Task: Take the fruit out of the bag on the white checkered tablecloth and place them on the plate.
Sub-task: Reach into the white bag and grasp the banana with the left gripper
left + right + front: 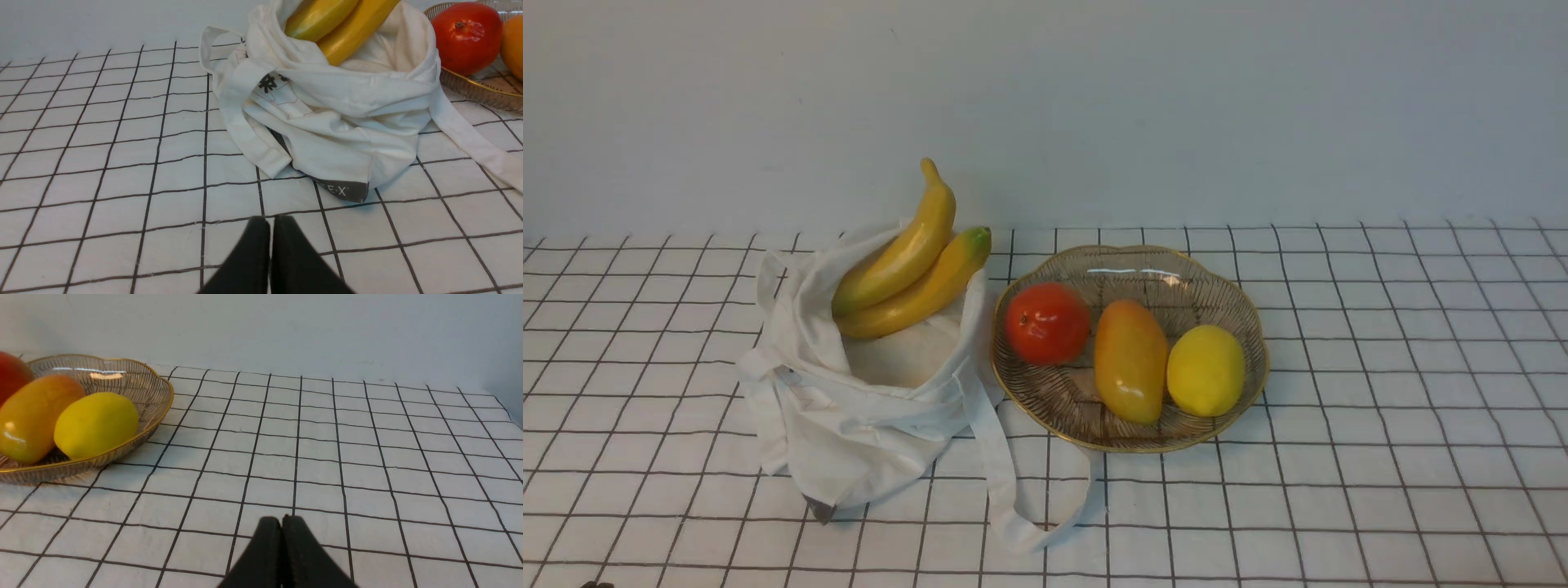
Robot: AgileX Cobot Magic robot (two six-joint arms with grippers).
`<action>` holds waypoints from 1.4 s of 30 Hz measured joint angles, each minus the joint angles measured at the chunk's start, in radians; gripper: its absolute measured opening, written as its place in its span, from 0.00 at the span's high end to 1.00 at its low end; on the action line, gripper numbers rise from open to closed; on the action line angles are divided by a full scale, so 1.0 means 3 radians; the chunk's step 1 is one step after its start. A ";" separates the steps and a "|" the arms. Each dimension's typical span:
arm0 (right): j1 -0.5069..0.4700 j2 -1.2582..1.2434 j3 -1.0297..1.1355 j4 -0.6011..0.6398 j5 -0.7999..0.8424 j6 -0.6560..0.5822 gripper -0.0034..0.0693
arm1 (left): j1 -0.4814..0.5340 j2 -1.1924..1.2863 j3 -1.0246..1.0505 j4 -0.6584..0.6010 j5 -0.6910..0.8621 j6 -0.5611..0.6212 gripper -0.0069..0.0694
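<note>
Left hand (pixel 271 222) is hanging low over the white checkered tablecloth (pixel 1380 367), its 2 fingers pressed together and gripping nothing. Right hand (pixel 282 520) is doing the same: fingers closed against each other, nothing between them. Bag (pixel 347 118) is sitting just ahead of the left hand, crumpled, with its mouth gaping open, and well apart from the right hand. 2 bananas are lying inside it, touching side by side and sticking out past the far rim. Plain yellow banana (pixel 907 249) is resting on green-tipped banana (pixel 931 290). 1 strap handle (pixel 998 474) is trailing over the cloth by the plate (pixel 1160 282). Plate is sitting ahead of the right hand, off toward the left hand's side, with its rim just beside the bag. It is holding 3 pieces in a row: red fruit (pixel 1047 322), mango (pixel 1129 359), lemon (pixel 1205 370).
</note>
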 joint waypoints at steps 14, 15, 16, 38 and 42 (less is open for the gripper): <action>0.0000 0.0000 0.0000 0.0000 0.0000 -0.0002 0.97 | 0.0000 0.0000 0.0000 0.0000 0.0000 0.0000 0.92; 0.0000 0.0000 0.0000 0.0000 0.0000 -0.0007 0.97 | 0.0000 0.0000 0.0000 0.0000 0.0000 0.0000 0.92; 0.0000 0.0000 0.0000 0.0000 0.0000 -0.0007 0.97 | 0.0000 0.0000 0.0000 0.0000 0.0000 0.0000 0.92; 0.0000 0.0000 0.0000 0.0000 0.0000 -0.0007 0.97 | 0.0000 0.0000 0.0001 -0.2777 -0.1548 -0.0606 0.92; 0.0000 0.0000 0.0000 0.0000 0.0000 -0.0007 0.97 | 0.0000 0.0000 -0.0021 -0.2831 -0.1684 -0.0569 0.92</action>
